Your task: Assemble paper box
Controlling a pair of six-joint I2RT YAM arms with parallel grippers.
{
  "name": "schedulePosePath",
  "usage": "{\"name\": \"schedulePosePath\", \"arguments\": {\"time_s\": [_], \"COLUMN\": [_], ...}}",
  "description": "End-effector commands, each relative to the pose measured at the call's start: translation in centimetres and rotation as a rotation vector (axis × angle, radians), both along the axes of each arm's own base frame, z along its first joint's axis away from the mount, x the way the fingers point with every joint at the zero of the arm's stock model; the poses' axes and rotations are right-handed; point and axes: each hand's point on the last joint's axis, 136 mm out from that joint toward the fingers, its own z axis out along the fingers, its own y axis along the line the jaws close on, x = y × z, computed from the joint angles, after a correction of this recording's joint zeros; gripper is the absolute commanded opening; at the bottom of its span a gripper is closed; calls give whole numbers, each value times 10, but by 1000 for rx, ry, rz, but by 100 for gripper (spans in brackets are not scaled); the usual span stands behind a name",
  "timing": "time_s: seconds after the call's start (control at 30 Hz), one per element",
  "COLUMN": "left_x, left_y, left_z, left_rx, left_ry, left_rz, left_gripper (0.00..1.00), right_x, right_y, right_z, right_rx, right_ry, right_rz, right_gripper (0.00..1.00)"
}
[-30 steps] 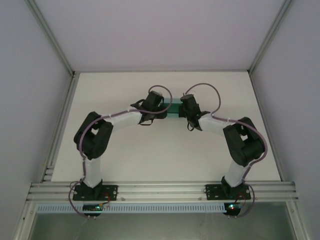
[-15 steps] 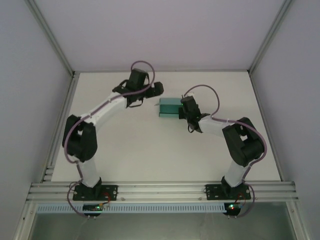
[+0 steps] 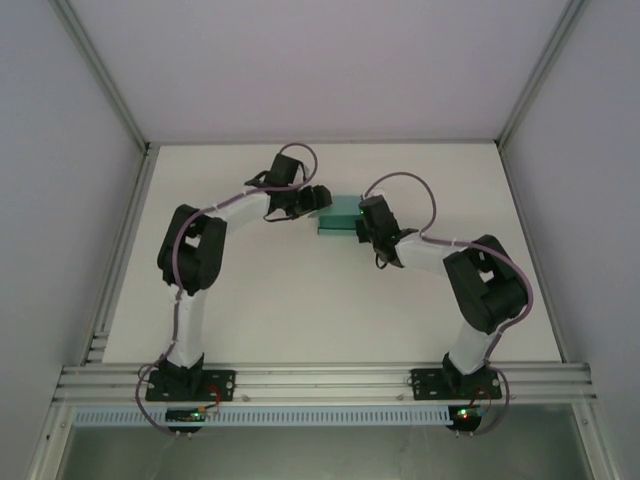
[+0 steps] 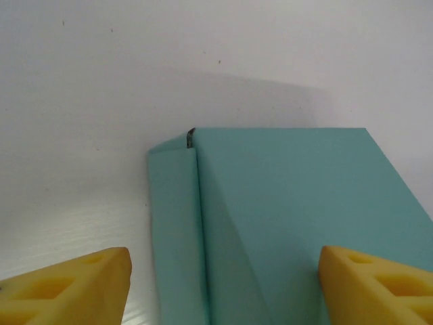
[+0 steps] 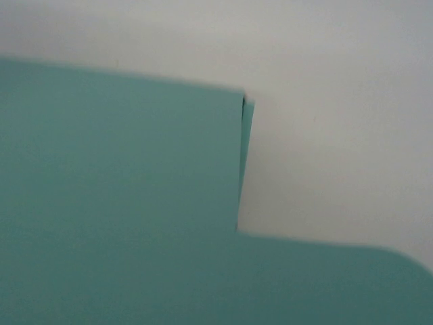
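The paper box [image 3: 338, 216] is a small teal folded box lying on the white table [image 3: 300, 300] at the back centre. My left gripper [image 3: 318, 198] is at its left end. In the left wrist view the box [image 4: 291, 217] lies between my yellow fingertips [image 4: 81, 284], which stand wide apart; the left gripper [image 4: 226, 277] is open. A folded flap runs down the box's left side. My right gripper [image 3: 365, 220] sits against the box's right end. Teal paper [image 5: 122, 203] covers most of the right wrist view, and the right fingers are hidden.
Aluminium frame rails [image 3: 120, 250] run along both table sides, and a rail [image 3: 320, 380] crosses the near edge by the arm bases. White walls enclose the back and sides. Bare table lies in front of the box.
The left arm moved a short way back and to the left, then came back to the box's left end with its jaws spread. The right arm and the box stayed almost still.
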Motion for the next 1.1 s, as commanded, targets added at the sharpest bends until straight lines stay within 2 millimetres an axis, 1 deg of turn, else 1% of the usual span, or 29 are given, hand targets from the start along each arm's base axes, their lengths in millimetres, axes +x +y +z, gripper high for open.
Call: {"name": "schedulePosePath", "arguments": {"time_s": [0.0,0.1,0.17,0.2,0.27,0.33,0.37,0.43,0.47,0.5,0.63,0.73,0.77,0.83,0.9,0.97,1.0,1.07], "left_x": [-14,-20,-22,-21,-20,-20,-20,-18,-17,-17,-19,-23,-25,-26,-29,-30,-29,-29], "left_y": [-4,-2,-1,2,5,6,5,6,6,9,16,23,26,31,35,35,35,37], "left_z": [-13,-27,-33,-36,-42,-47,-48,-53,-55,-60,-70,-78,-80,-83,-85,-82,-83,-84], "left_rx": [-28,-25,-22,-15,-3,-14,-31,-61,-73,-87,-134,-153,-169,-203,-224,-232,-231,-227], "left_ry": [45,75,83,84,84,89,88,83,87,100,122,148,158,170,175,163,161,167], "left_rz": [-23,-21,-17,-10,3,8,5,5,6,11,25,36,42,57,58,49,47,50], "left_gripper": [66,62,60,60,57,53,50,46,44,41,32,22,19,18,18,18,18,16], "right_x": [-29,-38,-46,-54,-65,-77,-81,-83,-80,-75,-47,-24,-16,-6,3,11,14,22], "right_y": [-3,-3,-4,-3,-8,-12,-15,-22,-26,-30,-40,-40,-37,-31,-23,-14,-9,-3], "right_z": [-19,-11,-4,-2,5,10,12,16,19,23,41,49,51,50,52,52,51,42], "right_rx": [-62,-40,-14,8,25,41,50,88,116,155,298,430,483,556,588,612,634,672], "right_ry": [107,113,120,142,152,172,180,198,202,203,150,181,201,246,268,287,303,345], "right_rz": [42,55,53,65,69,89,94,94,86,77,38,48,66,86,120,151,168,176], "right_gripper": [17,25,33,36,42,51,58,77,87,99,99,99,99,100,99,100,100,99]}}
